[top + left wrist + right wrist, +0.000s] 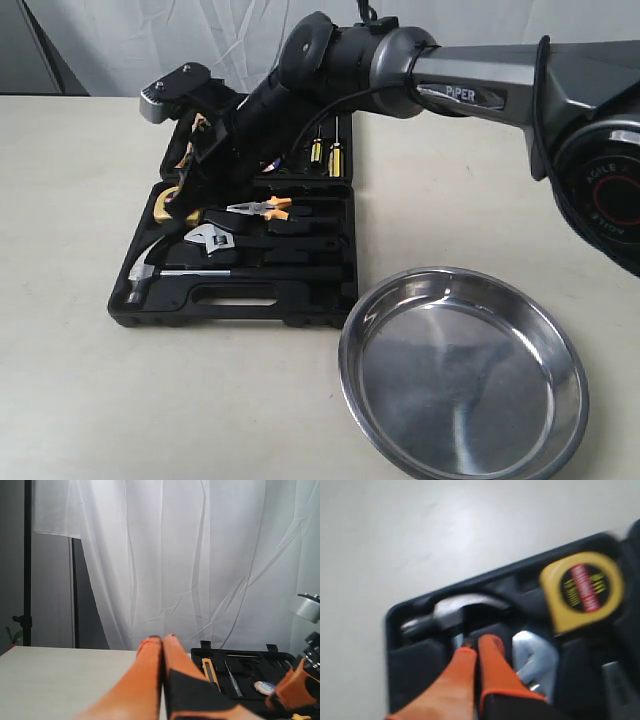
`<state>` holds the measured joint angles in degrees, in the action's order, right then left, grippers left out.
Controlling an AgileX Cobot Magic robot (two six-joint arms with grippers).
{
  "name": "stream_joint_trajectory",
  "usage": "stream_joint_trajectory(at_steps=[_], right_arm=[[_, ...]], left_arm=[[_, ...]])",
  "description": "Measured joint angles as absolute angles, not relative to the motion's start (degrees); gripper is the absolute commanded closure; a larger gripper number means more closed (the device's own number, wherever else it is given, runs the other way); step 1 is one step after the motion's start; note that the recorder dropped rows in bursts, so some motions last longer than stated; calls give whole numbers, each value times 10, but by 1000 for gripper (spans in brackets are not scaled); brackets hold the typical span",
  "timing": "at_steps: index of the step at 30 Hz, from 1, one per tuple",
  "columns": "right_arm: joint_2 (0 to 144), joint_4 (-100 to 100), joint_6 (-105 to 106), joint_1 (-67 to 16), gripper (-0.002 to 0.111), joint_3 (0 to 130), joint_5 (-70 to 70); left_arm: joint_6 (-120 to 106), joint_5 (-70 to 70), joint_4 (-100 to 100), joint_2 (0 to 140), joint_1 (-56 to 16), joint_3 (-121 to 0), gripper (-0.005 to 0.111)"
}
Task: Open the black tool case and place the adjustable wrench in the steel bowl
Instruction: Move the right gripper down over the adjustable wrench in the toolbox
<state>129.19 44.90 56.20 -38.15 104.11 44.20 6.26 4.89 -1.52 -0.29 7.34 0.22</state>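
Observation:
The black tool case (240,305) lies open on the table, lid back. The adjustable wrench (215,238) rests in its recess, silver head to the left; in the right wrist view that head (535,657) shows blurred. My right gripper (190,215) reaches across over the case's left part. Its orange fingers (477,642) are shut with nothing between them, tips just beside the wrench head and over the hammer. The steel bowl (462,372) stands empty to the case's front right. My left gripper (161,639) is shut and empty above the table beside the case (250,672); the exterior view does not show it.
Also in the case are a hammer (150,272), a yellow tape measure (165,205), orange-handled pliers (262,209) and screwdrivers (328,150). The right arm (450,75) spans the back of the scene. A white curtain (200,555) hangs behind the table.

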Motion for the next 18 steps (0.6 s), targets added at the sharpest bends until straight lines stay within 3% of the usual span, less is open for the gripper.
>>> stream_joint_trajectory(at_steps=[8, 18], right_arm=[[1300, 431, 563, -383, 109, 1041, 212], [1303, 151, 357, -384, 109, 1041, 176]], left_arm=[[63, 49, -15, -3, 73, 2, 106], [63, 49, -15, -3, 73, 2, 106]])
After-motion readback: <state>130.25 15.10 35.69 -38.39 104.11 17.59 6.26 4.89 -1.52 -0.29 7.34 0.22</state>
